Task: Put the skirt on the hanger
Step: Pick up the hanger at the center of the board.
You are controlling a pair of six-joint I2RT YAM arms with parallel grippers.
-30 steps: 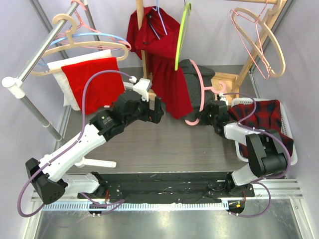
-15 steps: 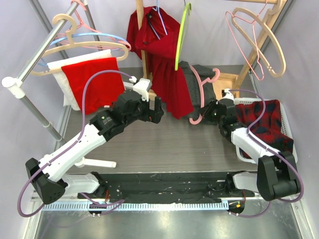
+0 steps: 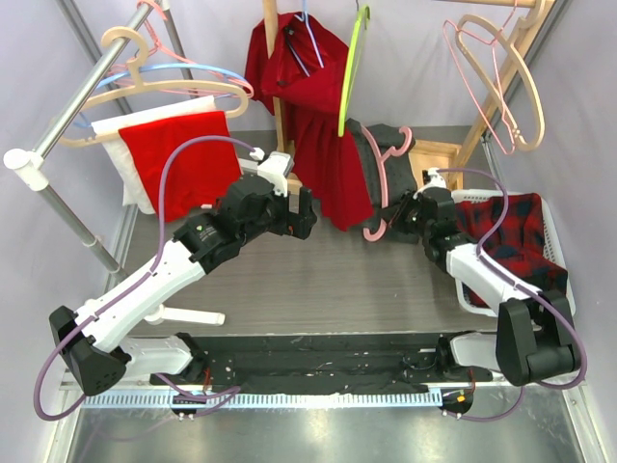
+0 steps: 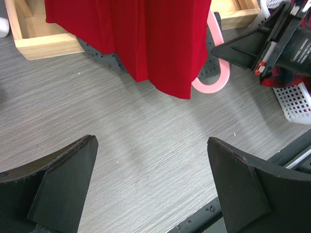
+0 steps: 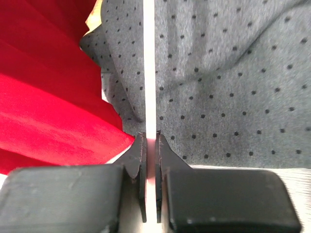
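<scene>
Since a second ago my right gripper [image 3: 405, 214] has lifted and turned the pink hanger [image 3: 384, 178], with the grey dotted skirt [image 3: 397, 174] hardly moved back; my left gripper [image 3: 307, 214] has stayed put.

Left wrist: it stands spread wide over the table [image 4: 146, 141], just short of the red garment's [image 4: 146, 39] hem.

Right wrist: my jaws pinch the hanger's thin bar, the skirt draped behind it.

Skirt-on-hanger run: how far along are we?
Done: right gripper is shut on the pink hanger, which lies against the grey dotted skirt. In hand: hanger only; left gripper hangs open over the table, holding nothing. Left: getting the skirt onto the hanger.
</scene>
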